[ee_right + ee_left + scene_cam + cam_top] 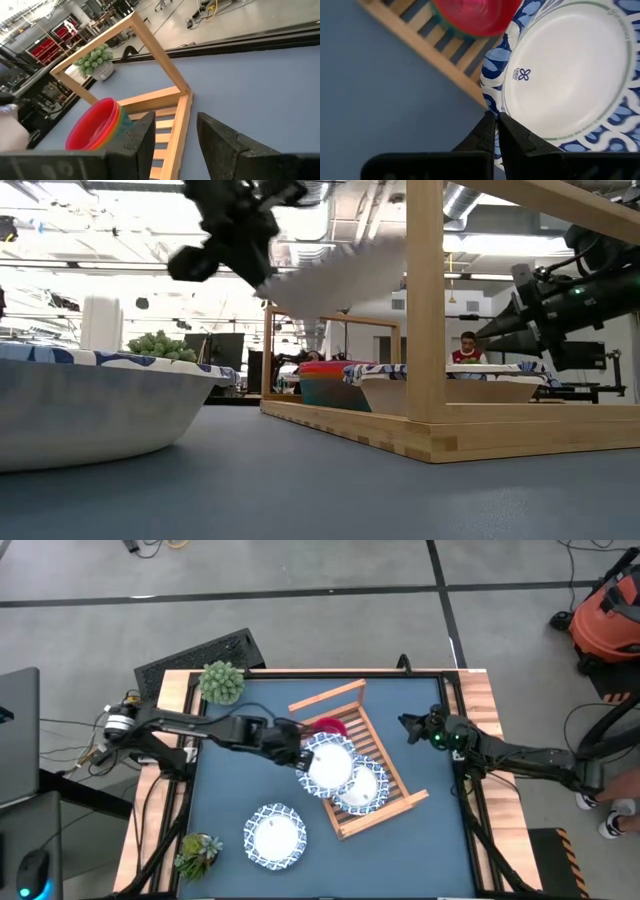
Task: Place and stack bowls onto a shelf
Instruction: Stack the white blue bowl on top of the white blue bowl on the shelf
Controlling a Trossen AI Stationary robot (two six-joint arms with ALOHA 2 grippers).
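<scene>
I see my left gripper [496, 120] with its jaws pinched tight on the rim of a white dish [570, 70]. The dish is round and shallow, with blue leaf shapes all around its edge. I hold it up in the air over the wooden shelf [400, 802]. Another white dish [362, 788] sits on the shelf, and a red bowl [95, 125] tops a stack at the shelf's far end. One more dish [275, 835] lies on the blue desk [440, 840], near me. My right gripper [412, 727] waits at the right, jaws apart.
</scene>
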